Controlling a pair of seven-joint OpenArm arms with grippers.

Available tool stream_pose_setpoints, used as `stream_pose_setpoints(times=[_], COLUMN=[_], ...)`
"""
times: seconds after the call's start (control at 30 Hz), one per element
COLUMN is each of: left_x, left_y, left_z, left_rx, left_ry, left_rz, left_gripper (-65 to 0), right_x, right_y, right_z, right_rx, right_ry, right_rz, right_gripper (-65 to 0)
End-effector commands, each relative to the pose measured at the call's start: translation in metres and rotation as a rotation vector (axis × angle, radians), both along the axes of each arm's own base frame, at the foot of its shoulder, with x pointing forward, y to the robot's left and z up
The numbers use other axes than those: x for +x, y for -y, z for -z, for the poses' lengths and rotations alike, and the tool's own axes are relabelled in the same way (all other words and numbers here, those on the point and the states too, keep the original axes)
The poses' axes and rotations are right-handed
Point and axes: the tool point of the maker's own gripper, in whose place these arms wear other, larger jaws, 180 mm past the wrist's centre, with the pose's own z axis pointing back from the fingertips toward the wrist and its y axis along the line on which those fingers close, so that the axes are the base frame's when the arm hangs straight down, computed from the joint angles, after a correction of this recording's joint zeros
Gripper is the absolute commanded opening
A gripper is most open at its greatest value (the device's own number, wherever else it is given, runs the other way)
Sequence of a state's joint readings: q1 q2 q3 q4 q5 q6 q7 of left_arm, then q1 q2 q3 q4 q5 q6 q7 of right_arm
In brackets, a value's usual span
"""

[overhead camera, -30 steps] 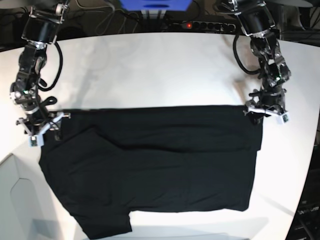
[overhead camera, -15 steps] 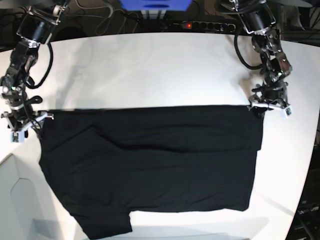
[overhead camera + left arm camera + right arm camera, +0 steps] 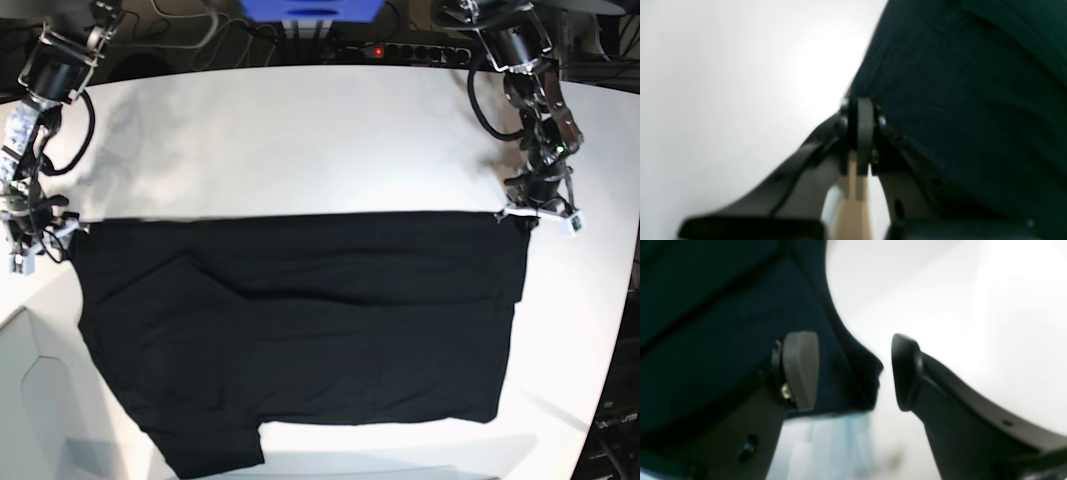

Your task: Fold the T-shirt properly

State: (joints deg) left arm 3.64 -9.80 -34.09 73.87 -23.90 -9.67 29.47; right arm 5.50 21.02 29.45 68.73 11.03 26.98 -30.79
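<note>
The black T-shirt (image 3: 300, 330) lies spread flat across the white table (image 3: 300, 130), with a sleeve at the lower left. My left gripper (image 3: 540, 213) sits at the shirt's top right corner. In the left wrist view its fingertips (image 3: 862, 103) are pressed together right at the hem of the T-shirt (image 3: 973, 100), shut on the cloth's edge. My right gripper (image 3: 30, 248) is at the top left corner. The right wrist view shows it (image 3: 853, 373) open, with a corner of the T-shirt (image 3: 706, 323) lying between the two fingers.
A power strip (image 3: 410, 50) and a blue box (image 3: 310, 10) sit behind the table's far edge. Cables hang by both arms. The table's rounded edge runs down the left (image 3: 15, 320) and the right (image 3: 610, 380).
The left gripper has shut at the top right corner. The right arm has moved left, and the shirt's top left corner has stayed where it lay.
</note>
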Motion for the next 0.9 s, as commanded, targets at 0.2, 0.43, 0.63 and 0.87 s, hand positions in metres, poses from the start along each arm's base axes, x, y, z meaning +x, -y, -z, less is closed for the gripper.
stream_pose_setpoints(times=[0.2, 0.43, 0.63, 0.87], left_x=[-0.007, -0.009, -0.014, -0.024], left_y=[-0.001, -0.003, -0.003, -0.002], left_z=[0.005, 0.006, 0.001, -0.034], left_rx=[0.005, 0.009, 0.021, 0.109], left_ry=[-0.049, -0.053, -0.048, 0.011], left_rz=[0.006, 0.000, 0.007, 0.044], left_gripper=[-65.0, -65.0, -65.0, -65.0], right_x=[-0.004, -0.029, -0.041, -0.050], right_y=[0.010, 0.008, 0.008, 0.014], right_z=[-0.001, 0.021, 0.027, 0.010], right_rx=[-0.018, -0.012, -0.014, -0.076], right_ry=[0.001, -0.064, -0.089, -0.074], right_rz=[0.010, 0.008, 0.008, -0.015], right_gripper=[-29.4, -38.5, -64.3, -65.0])
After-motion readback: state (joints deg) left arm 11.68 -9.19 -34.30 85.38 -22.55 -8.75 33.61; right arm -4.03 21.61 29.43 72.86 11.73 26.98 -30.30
